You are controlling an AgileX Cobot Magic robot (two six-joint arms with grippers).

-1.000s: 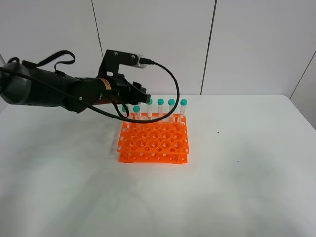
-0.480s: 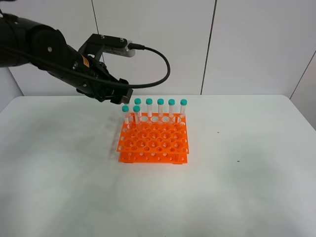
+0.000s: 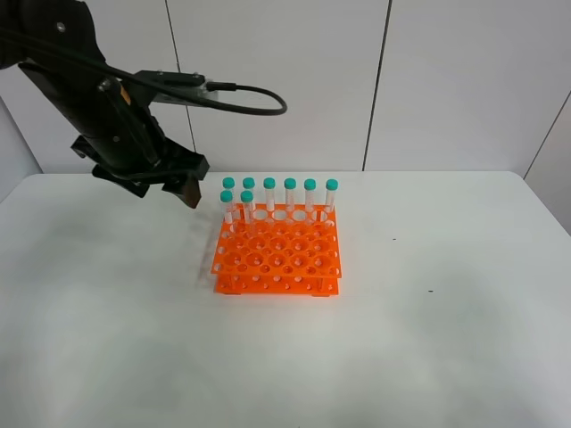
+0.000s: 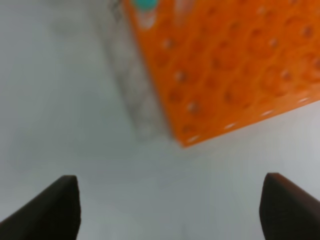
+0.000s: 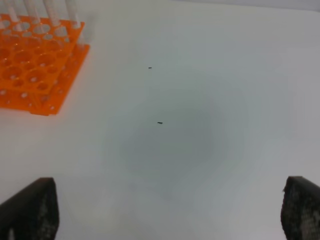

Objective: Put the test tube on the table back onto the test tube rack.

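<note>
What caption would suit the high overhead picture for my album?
Open left end effector hangs left of the orange test tube rack, where teal-capped tubes stand upright on a white table.

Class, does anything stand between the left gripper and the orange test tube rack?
Nothing visible does. The open left gripper hangs beside the bright orange plastic rack, with only bare white tabletop between them. The teal-capped clear tubes stand in the rack's far rows.
</note>
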